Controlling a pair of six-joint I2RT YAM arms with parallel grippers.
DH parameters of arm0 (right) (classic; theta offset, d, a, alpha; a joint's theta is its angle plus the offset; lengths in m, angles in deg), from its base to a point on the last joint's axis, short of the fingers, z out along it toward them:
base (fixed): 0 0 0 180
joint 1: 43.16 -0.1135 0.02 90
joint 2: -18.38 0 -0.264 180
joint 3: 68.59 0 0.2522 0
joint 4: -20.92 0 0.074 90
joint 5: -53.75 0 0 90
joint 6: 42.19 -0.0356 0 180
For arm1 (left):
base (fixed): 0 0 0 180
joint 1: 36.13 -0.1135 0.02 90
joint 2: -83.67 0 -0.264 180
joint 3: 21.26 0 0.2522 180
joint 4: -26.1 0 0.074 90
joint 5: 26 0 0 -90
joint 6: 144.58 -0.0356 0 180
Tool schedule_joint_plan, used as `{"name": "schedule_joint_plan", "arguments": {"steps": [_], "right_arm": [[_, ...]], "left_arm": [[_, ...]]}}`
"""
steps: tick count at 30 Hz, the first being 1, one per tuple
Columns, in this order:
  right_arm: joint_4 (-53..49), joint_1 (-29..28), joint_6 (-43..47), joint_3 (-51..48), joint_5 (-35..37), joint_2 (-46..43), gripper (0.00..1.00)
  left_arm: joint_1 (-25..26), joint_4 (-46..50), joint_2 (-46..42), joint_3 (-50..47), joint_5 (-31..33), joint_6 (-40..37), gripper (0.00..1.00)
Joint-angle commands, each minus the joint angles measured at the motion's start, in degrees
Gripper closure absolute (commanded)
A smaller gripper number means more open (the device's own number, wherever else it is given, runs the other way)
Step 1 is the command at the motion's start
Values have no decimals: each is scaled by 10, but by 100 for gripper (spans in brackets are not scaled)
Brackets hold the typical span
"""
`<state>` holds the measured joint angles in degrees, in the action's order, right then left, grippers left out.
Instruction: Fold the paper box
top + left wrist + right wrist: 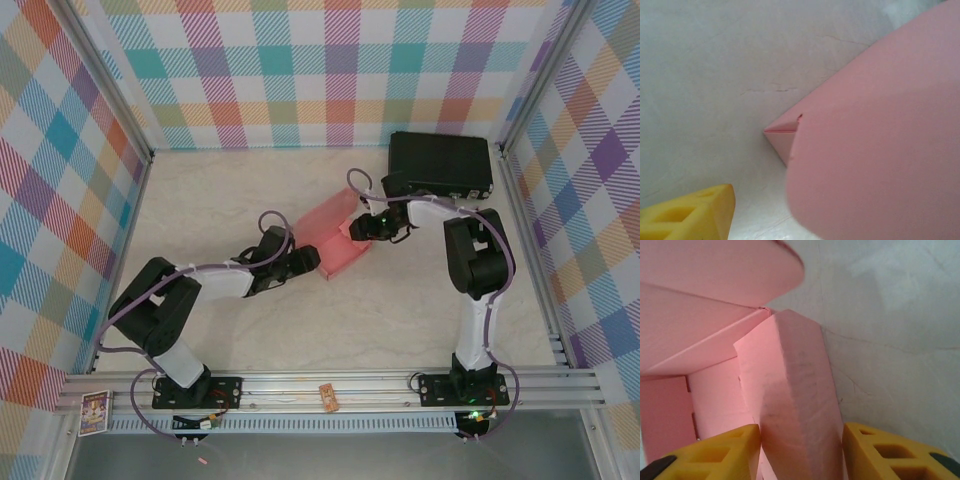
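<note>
Paper box [335, 235], of plain pink thin cardboard and partly formed, lies about mid-table in the overhead view, on the pale table surface [230, 200], with one paler flap raised toward the back left. The left gripper [305, 262] is at the box's near-left end and the right gripper [362, 228] at its right side, so the box sits between them; finger positions cannot be read from this height. A black rectangular hard case [440, 163] rests in the back-right corner, close behind the right arm. A small tan wooden block [328, 397] sits on the aluminium front rail [380, 385] between the two arm bases, well apart from the box. In the left wrist view a broad pink panel of the paper box [875, 145] covers the right half of the frame, and a pointed folded corner juts out to its left above the table. One yellow finger [695, 212] shows at the lower left, apart from the panel; the other is hidden behind the cardboard, and the left gripper is still open and closing. In the right wrist view the right gripper [801, 427] has its two yellow fingers [715, 455] on either side of an upright, slightly bowed pink flap [790, 390], still open and closing, not yet holding the cardboard. Further pink walls and a rounded upper flap stand to the left of it.
</note>
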<state>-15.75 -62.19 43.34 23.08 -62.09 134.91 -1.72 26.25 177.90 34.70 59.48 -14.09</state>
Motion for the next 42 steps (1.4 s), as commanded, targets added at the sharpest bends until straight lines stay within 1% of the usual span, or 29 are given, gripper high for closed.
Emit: {"name": "schedule_joint_plan", "arguments": {"steps": [1,4,6,10,12,14,23,24,30,33,37,39,42], "right_arm": [[11,-7,-10,-12,15,-32,54],[10,-13,-11,-13,24,-38,52],[9,-17,-13,-14,51,-44,53],[6,-24,-16,-14,106,-46,59],[5,-27,-14,-15,115,-43,60],[1,-31,-12,-13,123,-38,62],[20,-42,-27,-30,149,-35,69],[20,-44,-28,-30,155,-34,70],[16,-51,-29,-33,189,-32,71],[19,-56,-33,-36,215,-35,73],[19,-63,-38,-35,245,-32,76],[18,-67,-42,-34,263,-31,79],[22,-73,-47,-36,276,-30,83]], "left_arm": [[5,-20,14,17,-13,-16,35],[5,-15,20,22,-9,-18,36],[5,-12,23,24,-6,-21,37],[5,-7,29,26,-5,-23,39],[5,-9,31,27,-8,-23,40],[5,-10,31,26,-8,-24,43],[5,-8,39,28,-2,-26,44],[5,-8,41,30,-4,-26,46],[4,-11,52,36,-6,-27,47],[4,-12,58,37,-7,-27,48],[4,-15,68,41,-11,-29,53],[4,-18,72,41,-12,-27,53],[4,-22,75,42,-16,-28,59]]}}
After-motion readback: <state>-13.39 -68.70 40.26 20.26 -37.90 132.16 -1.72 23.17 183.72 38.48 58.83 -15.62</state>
